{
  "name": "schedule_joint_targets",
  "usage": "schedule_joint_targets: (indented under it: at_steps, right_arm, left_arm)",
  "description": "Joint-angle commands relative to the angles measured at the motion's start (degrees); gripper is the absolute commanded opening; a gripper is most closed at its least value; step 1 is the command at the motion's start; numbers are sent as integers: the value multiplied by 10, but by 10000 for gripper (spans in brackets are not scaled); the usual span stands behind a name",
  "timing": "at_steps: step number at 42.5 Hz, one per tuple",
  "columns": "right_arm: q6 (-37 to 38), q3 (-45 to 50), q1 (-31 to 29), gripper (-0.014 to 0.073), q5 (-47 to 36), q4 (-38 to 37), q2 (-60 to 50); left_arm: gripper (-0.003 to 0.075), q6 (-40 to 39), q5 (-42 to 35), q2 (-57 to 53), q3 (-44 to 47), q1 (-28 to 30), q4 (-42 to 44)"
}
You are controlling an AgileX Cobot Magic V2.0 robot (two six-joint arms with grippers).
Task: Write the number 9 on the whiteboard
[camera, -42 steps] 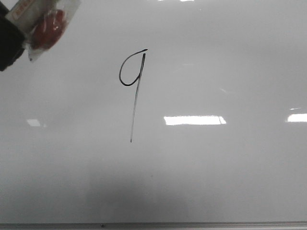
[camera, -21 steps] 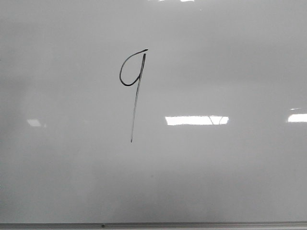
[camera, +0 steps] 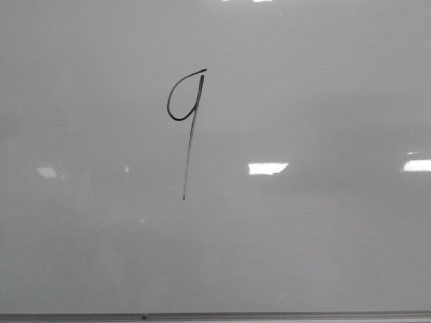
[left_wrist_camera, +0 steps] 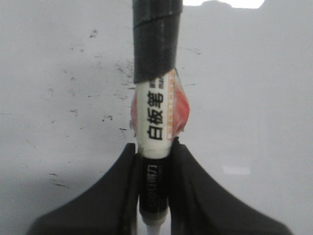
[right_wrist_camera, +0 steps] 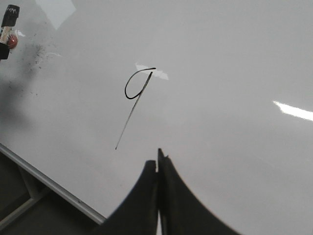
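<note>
Well, the number 9 [camera: 185,128] sits finished on the whiteboard [camera: 323,242], a small loop with a long slanted tail, left of centre in the front view. The left gripper [left_wrist_camera: 155,161] has its jaws clamped on the marker [left_wrist_camera: 155,112], lifted clear, I think, though its tip is cropped. The right gripper [right_wrist_camera: 157,169] hangs empty, jaws pressed together. Nothing seems left to write.
</note>
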Motion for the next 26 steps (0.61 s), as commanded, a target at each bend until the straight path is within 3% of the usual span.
schedule_joint_targets:
  at_steps: [1, 10, 26]
  right_arm:
    - [0, -16, -5, -20, -42, 15, 1]
    - [0, -16, -5, -20, -40, 15, 1]
    - [0, -16, -5, -20, -38, 15, 1]
  left_arm:
    - [-18, -5, -70, 34, -14, 1, -7]
    - [-19, -5, -91, 118, -26, 1, -2]
    - [-6, -5, -106, 167, -52, 1, 22]
